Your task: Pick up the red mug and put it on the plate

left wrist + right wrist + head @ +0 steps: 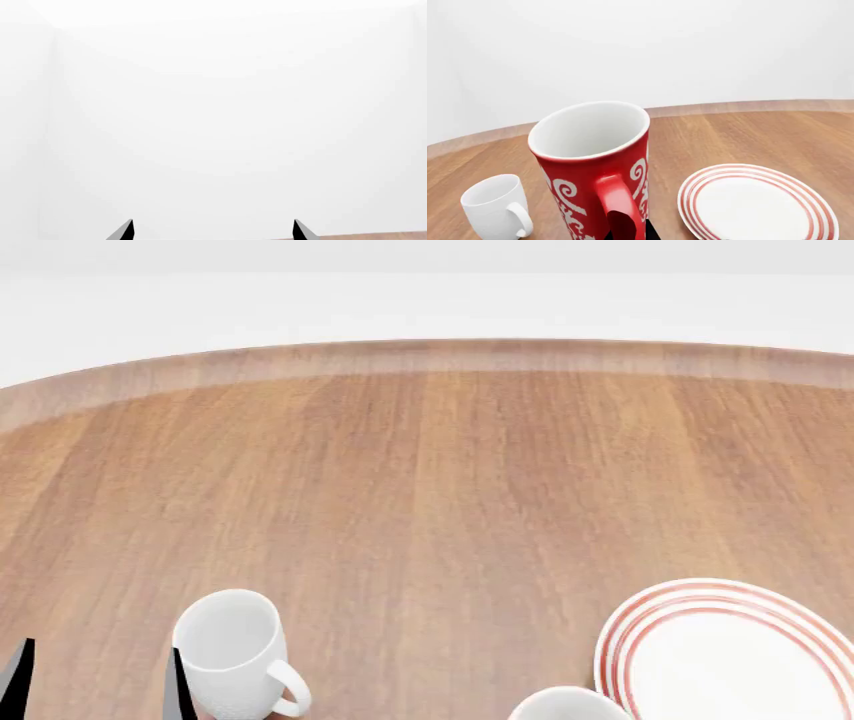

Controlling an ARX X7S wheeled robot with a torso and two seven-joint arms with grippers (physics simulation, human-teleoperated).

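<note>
The red mug (590, 165), tall with a white pattern and white inside, fills the right wrist view with its handle toward the camera. My right gripper (624, 235) is shut on its handle, and dark fingers (651, 231) show close on both sides of it. Only the mug's white rim (567, 704) shows at the head view's bottom edge, just left of the plate (727, 650). The plate (760, 205) is round and white with red rings and lies on the table right of the mug. My left gripper (213, 231) is open and empty; in the head view it (96, 680) is at the bottom left.
A plain white mug (234, 650) stands upright at the near left of the wooden table (441, 490), just right of my left gripper's fingers. It also shows in the right wrist view (494, 205), left of the red mug. White walls lie beyond the table's curved far edge.
</note>
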